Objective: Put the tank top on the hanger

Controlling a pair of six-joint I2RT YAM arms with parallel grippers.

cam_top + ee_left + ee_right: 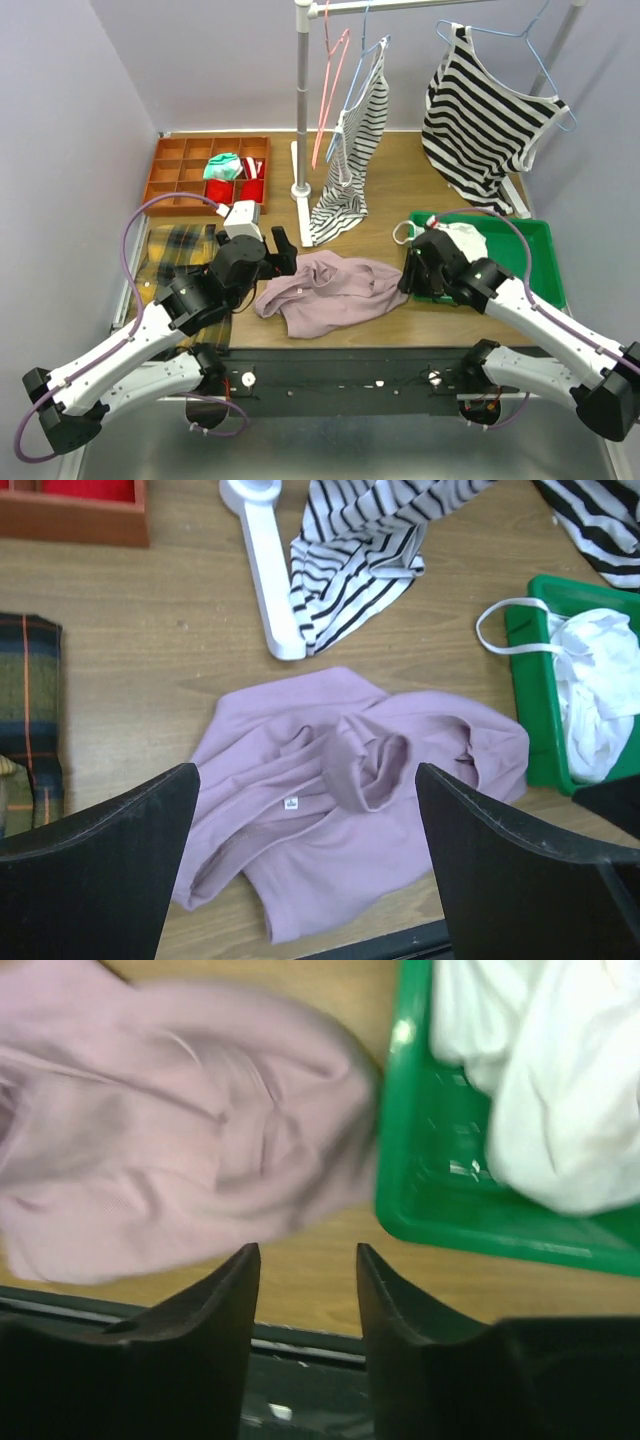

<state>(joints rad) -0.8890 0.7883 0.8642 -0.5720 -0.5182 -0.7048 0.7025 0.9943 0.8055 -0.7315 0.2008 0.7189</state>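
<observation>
The crumpled dusty-pink fabric tank top (pixel 330 290) lies near the wooden table's (pixel 400 190) front edge. The left gripper (pixel 305 772) hovers wide above it; the right gripper (pixel 305 1252) gapes narrower, empty. Grasping a strap seems next. The thin pink-red wire hanger (pixel 333 95) hangs far off on the rail, crowded by a black-and-white striped top (pixel 352 150).

crumpled tank top (pixel 350 810), spread fingers (pixel 100 870)

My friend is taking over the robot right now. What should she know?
Left gripper: open, empty, over the dusty-pink soft fabric tank top.
Right gripper: open, empty, beside it at the green tray.
The top lies crumpled on the wooden table.
The thin pink-red wire hanger hangs bare on the back rail.
Done: nothing yet.
Left: grab the top, thread it onto the hanger.
</observation>
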